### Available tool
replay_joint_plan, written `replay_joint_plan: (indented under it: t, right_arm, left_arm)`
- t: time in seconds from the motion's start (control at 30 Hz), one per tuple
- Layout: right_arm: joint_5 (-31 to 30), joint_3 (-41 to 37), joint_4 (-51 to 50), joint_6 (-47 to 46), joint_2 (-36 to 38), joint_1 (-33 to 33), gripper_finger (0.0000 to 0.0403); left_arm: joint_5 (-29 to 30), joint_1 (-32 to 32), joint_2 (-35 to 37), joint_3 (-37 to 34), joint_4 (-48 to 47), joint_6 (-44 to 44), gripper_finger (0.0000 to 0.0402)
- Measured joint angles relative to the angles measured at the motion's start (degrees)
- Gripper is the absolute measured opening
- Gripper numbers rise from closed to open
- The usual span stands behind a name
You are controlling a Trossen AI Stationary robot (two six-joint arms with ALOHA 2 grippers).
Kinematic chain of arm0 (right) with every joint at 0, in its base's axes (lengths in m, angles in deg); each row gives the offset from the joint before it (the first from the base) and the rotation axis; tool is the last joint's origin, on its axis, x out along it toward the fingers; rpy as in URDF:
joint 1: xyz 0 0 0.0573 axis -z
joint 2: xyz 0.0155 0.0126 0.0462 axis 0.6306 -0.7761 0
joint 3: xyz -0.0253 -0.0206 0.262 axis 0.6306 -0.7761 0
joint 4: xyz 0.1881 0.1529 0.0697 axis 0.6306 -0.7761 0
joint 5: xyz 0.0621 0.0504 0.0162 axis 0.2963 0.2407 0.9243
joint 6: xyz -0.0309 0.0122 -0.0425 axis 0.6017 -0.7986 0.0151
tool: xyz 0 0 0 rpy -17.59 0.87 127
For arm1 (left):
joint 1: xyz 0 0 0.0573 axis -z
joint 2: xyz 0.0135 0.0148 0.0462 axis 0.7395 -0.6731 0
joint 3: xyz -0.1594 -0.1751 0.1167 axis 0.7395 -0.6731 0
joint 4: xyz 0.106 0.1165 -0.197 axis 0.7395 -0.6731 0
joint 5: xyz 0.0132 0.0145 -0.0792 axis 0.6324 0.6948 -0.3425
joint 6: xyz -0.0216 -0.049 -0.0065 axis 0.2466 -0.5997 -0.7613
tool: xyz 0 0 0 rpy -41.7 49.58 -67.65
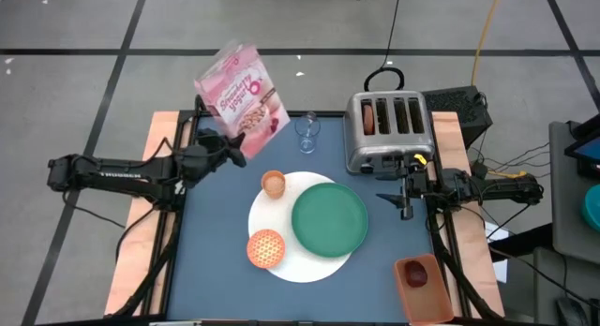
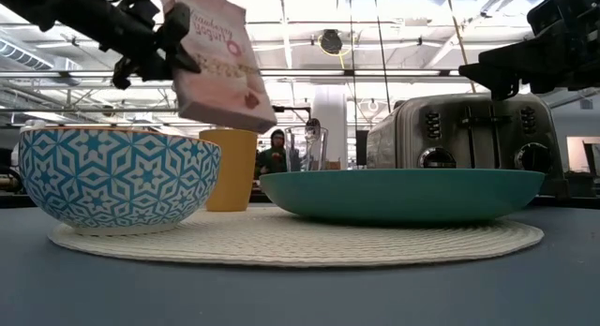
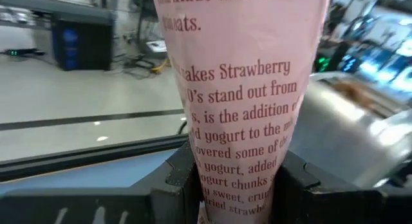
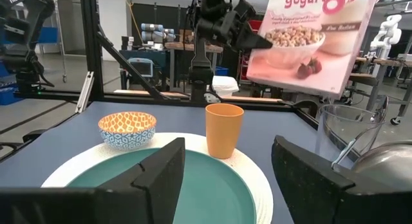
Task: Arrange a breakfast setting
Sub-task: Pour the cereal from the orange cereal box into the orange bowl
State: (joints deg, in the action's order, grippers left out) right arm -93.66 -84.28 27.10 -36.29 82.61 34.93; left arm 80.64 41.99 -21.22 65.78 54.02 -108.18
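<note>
My left gripper (image 1: 228,146) is shut on a pink cereal box (image 1: 240,101), held in the air over the table's far left part; the box also shows in the low view (image 2: 220,59). A green plate (image 1: 330,218) lies on a white round disc (image 1: 286,265). An orange cup (image 1: 273,184) and a small bowl (image 1: 265,248), orange inside, stand on the disc's left part. A clear glass (image 1: 307,131) stands at the far middle. A brown bagel (image 1: 368,117) sticks in the toaster (image 1: 387,129). My right gripper (image 1: 398,202) is open and empty, in front of the toaster and right of the plate. My left gripper pinches the box between its two fingers (image 3: 174,176), one on each broad face, at the end of the narrow printed side (image 3: 235,166). The fingers come level from the table's left. The box is lifted clear and tilted, reaching up and away from the gripper.
A brown tray (image 1: 427,298) at the near right corner holds a dark red fruit (image 1: 418,275). The toaster takes up the far right. Bare blue table surface (image 1: 216,232) lies left of the disc. A person (image 2: 277,150) shows in the room behind.
</note>
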Motion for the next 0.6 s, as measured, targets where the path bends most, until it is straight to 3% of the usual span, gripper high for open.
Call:
replay_joint_plan:
  t: [0.43, 0.6]
  right_arm:
    - [-0.2, 0.0, 1.4, 0.0, 0.0, 0.0, 0.0222]
    - [-0.3, 0.0, 5.3, 0.0, 0.0, 0.0, 0.0242]
  left_arm:
    - [-4.0, 3.3, -0.1, 0.0, 4.8, 2.4, 0.0124]
    - [-4.1, 4.3, -0.1, 0.0, 5.1, 2.0, 0.0124]
